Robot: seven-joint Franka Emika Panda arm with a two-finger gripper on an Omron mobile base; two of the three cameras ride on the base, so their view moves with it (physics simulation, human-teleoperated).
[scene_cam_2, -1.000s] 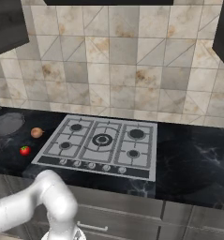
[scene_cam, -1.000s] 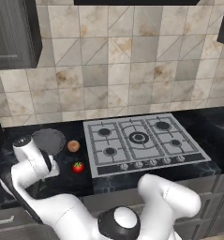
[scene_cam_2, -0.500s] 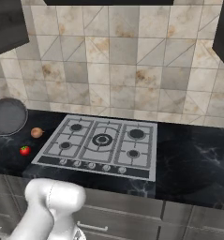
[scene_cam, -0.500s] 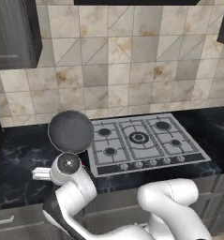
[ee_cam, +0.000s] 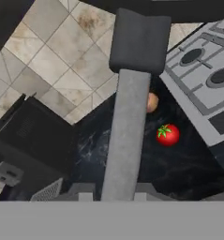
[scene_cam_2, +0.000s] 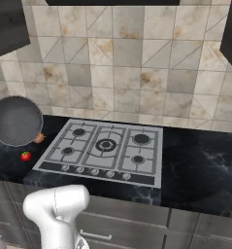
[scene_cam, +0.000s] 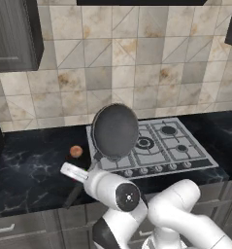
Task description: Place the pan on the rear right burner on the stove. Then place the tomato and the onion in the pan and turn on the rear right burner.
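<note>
The pan [scene_cam: 115, 131] hangs tilted in the air over the stove's [scene_cam: 180, 151] left edge, the fingers [ee_cam: 114, 194] clamped nearly shut on its handle. Rigid and front-heavy, it probably wants a grip near the bowl. The hand view adds the tomato [ee_cam: 168, 134] and onion [ee_cam: 152, 102] on the counter [ee_cam: 179, 173].

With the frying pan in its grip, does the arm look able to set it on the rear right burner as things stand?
Probably yes. The round dark grey frying pan is held up in the air by its long handle, clear of the black counter. Nothing stands on the rear right burner or elsewhere on the silver-grey cooktop, so the way looks free.
</note>
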